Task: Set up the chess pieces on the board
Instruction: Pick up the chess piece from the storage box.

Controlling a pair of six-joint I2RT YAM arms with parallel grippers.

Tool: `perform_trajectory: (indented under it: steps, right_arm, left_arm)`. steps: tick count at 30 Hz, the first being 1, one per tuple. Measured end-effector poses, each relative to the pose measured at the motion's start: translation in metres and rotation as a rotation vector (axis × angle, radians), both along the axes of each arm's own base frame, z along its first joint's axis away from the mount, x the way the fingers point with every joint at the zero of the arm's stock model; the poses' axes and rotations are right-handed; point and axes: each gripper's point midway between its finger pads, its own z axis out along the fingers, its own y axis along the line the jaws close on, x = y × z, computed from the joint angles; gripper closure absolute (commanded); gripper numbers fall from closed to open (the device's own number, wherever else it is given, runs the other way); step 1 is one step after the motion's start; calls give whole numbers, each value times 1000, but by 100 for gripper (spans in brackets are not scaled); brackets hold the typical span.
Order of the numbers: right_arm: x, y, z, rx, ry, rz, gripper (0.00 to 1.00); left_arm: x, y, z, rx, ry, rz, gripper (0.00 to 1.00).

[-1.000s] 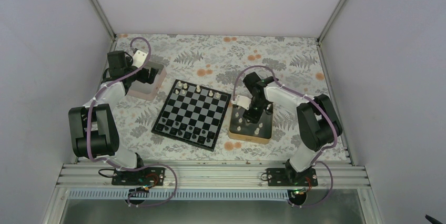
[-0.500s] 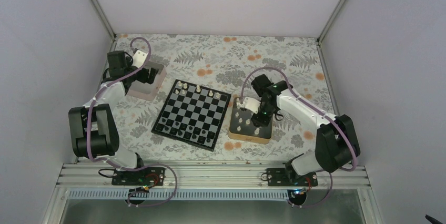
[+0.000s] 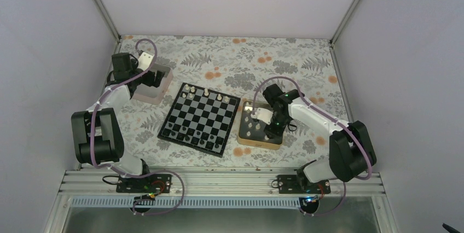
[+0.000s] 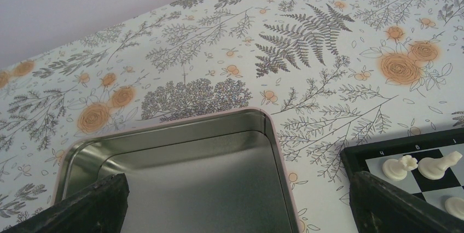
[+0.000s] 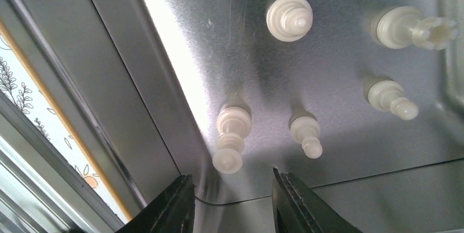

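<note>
The board (image 3: 199, 116) lies between my arms. A few cream chess pieces (image 3: 206, 92) stand along its far row, and small dark chessmen line its near rows. More cream chess pieces (image 5: 289, 18) stand upright in the gold tin (image 3: 257, 143). My right gripper (image 5: 231, 179) hangs open inside that tin, near its corner. One cream piece (image 5: 230, 138) stands just beyond the gap, and nothing is between the fingers. My left gripper (image 4: 236, 181) is wide open over the pinkish silver tin (image 4: 273, 134), holding nothing. The board's corner (image 4: 372, 153) with a few cream pieces (image 4: 398, 167) shows at the right of the left wrist view.
The pinkish silver tin (image 3: 148, 99) sits left of the board's far corner, under my left gripper (image 3: 155, 78). My right gripper (image 3: 269, 131) is over the gold tin's near half. The gold tin's wall (image 5: 137, 80) rises close to my right fingers. White walls enclose the flowered table.
My right arm has swung its elbow out to the right and carried the gripper toward the gold tin's near side, its jaws a little wider. The left arm has not moved.
</note>
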Motion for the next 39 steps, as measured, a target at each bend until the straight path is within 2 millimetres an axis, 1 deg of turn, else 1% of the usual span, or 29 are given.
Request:
perform_trajectory:
  steps: [6, 12, 14, 17, 18, 23, 27, 29, 31, 35, 38, 39]
  right_arm:
    - [4, 3, -3, 5, -8, 1, 62]
    - [7, 4, -10, -1, 4, 1, 65]
    - [7, 5, -12, -3, 8, 1, 69]
    - [8, 5, -14, -4, 10, 3, 78]
    - [8, 5, -15, -4, 10, 3, 80]
    - [9, 6, -17, -3, 12, 3, 85]
    - [10, 7, -15, -3, 14, 2, 87]
    - [12, 8, -9, -2, 13, 2, 87]
    - [18, 11, 1, 6, -4, 3, 87]
    - [42, 23, 31, 37, -77, 10, 87]
    - [68, 36, 59, 57, -147, 30, 87]
    - [74, 40, 64, 59, -159, 36, 87]
  left_arm:
    - [0, 0, 0, 1, 0, 0, 0]
    - [0, 0, 0, 1, 0, 0, 0]
    - [0, 0, 0, 1, 0, 0, 0]
    - [0, 0, 0, 1, 0, 0, 0]
    - [0, 0, 0, 1, 0, 0, 0]
    - [0, 0, 0, 0, 0, 0, 0]
    - [0, 0, 0, 1, -1, 0, 0]
    - [0, 0, 0, 0, 0, 0, 0]
    - [0, 0, 0, 1, -1, 0, 0]
    - [0, 0, 0, 0, -1, -1, 0]
    - [0, -1, 0, -2, -1, -3, 0]
    - [0, -1, 0, -2, -1, -4, 0]
